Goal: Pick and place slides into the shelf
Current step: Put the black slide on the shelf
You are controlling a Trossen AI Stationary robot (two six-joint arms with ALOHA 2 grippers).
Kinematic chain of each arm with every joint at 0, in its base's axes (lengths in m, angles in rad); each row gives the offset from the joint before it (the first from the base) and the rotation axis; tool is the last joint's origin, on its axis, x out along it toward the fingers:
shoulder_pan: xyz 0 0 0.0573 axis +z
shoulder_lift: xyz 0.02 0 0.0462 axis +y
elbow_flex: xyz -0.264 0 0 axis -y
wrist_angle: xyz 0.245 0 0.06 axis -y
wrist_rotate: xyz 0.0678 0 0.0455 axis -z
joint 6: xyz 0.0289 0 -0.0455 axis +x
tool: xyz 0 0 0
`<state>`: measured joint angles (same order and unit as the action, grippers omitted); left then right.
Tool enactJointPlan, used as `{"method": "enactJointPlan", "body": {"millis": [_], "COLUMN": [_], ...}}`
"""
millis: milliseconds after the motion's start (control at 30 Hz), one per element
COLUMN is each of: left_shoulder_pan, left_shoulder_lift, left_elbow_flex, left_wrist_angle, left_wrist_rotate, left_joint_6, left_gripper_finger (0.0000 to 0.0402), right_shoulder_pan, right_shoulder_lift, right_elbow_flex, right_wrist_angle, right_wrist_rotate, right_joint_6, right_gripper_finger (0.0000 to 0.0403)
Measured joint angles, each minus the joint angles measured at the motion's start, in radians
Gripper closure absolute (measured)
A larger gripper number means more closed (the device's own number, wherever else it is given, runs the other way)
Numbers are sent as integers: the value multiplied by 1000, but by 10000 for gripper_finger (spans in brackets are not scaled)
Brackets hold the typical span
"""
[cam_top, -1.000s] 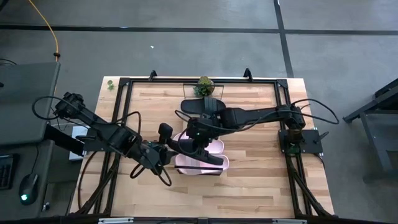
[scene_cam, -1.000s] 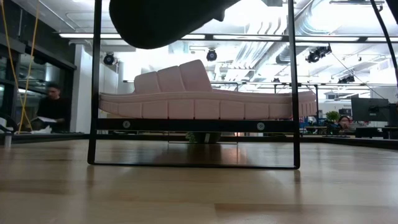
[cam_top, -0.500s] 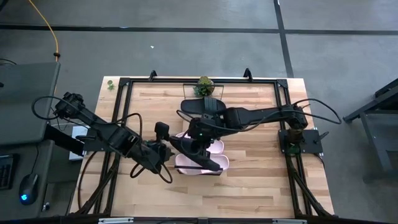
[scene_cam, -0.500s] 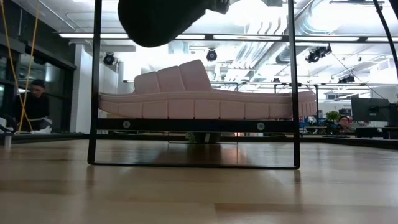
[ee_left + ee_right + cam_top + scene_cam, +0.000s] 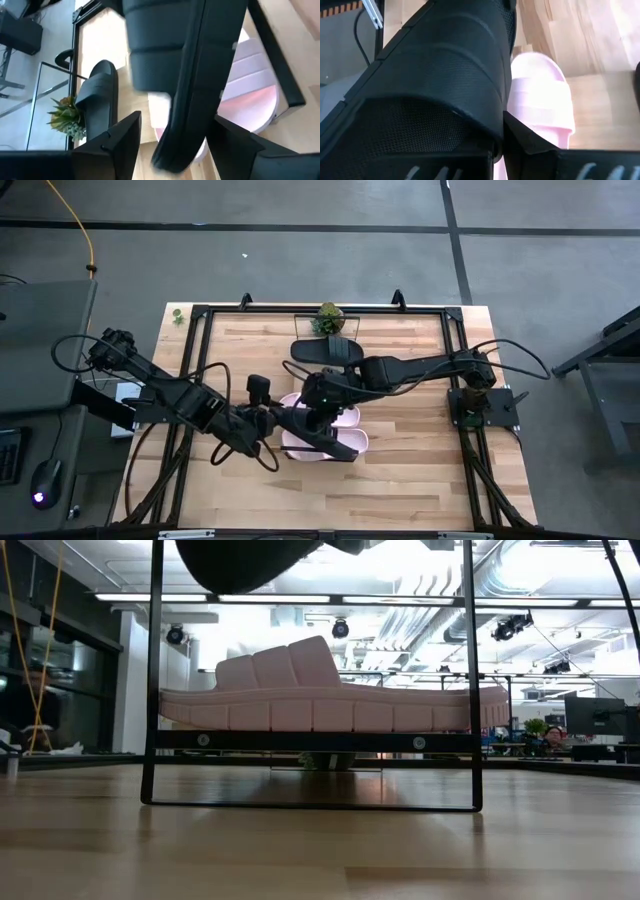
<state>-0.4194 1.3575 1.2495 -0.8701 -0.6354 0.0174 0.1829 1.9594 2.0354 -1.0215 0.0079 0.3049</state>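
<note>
Two pink slides [image 5: 345, 418] already lie on the shelf [image 5: 310, 741], and the black slide [image 5: 335, 445] I am carrying hangs in the air just above them. In the last second it has barely turned. It already slanted across the shelf, and it still does. From the low view its dark underside has lifted a little, higher over the shelf's left end.

My right jaws [image 5: 318, 408] sit over the middle of the shelf. The slide hides their tips, but since nothing else supports it, I judge they are pinching it. My left jaws [image 5: 268, 418] are beside the shelf's left end. They are spread, one finger on each side of the slide's edge (not yet touching it, as far as I can see). I read this as a re-aim or a handover, not a placement. The slide is not down yet.

Its long axis runs diagonally over the shelf. One end points toward my left jaws and the other reaches past the shelf's front edge. I cannot tell which end is the toe.

One more black slide [image 5: 325, 352] waits on a second raised rack behind the shelf.
</note>
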Motion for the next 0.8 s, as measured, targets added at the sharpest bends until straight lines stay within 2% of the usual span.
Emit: {"method": "enactJointPlan", "body": {"millis": [333,467,700,800], "left_shoulder_pan": [0,0,-1,-1], "left_shoulder_lift": [0,0,1,1], "left_elbow_flex": [0,0,0,0], "left_wrist_angle": [35,31,29,29], "left_wrist_rotate": [4,3,12,18], "left_joint_6": [1,1,6,5], "left_gripper_finger": [212,252,356,365], "right_shoulder_pan": [1,0,-1,-1], "right_shoulder_lift": [0,0,0,0], "right_elbow_flex": [0,0,0,0], "right_wrist_angle": [37,37,45,45], "right_wrist_rotate": [6,7,6,-9], "right_joint_6": [-18,-18,-39,-44], "right_gripper_finger": [403,402,393,390]}}
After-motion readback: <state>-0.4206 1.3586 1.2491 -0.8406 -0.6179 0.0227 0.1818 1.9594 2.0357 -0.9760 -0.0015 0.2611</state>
